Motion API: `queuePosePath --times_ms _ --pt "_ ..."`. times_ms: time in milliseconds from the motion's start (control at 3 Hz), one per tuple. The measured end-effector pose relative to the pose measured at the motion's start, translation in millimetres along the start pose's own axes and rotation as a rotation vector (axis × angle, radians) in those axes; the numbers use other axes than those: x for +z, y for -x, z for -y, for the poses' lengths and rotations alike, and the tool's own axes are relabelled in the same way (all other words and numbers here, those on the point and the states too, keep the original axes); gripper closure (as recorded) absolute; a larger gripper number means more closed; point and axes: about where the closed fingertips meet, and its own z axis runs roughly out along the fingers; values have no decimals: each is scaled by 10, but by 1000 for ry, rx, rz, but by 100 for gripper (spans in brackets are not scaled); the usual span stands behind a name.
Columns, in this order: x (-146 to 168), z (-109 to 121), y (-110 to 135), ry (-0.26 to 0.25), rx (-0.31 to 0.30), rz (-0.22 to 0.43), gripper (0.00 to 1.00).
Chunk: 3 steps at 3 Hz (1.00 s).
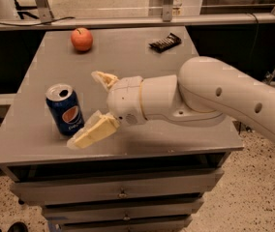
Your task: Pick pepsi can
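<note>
The pepsi can (65, 109) stands upright near the front left of the grey table (128, 52); it is dark blue with a round logo and a silver top. My gripper (86, 108) is open, just right of the can. One cream finger (93, 132) reaches to the can's front right side. The other finger (104, 78) is behind and to the right of the can. The can is not between closed fingers; it rests on the table.
An orange-red apple (82, 39) sits at the table's back left. A flat black snack bar (165, 42) lies at the back right. My white arm (215, 100) crosses the table's right side. Drawers (123, 193) are below the table's front edge.
</note>
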Motion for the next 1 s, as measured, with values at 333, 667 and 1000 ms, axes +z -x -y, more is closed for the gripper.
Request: queuePosePath --times_ms 333,667,1000 --pt "216 103 -74 -7 -1 46 0" --pt "424 182 -134 -7 12 90 0" --pt "596 232 -250 -7 33 121 17"
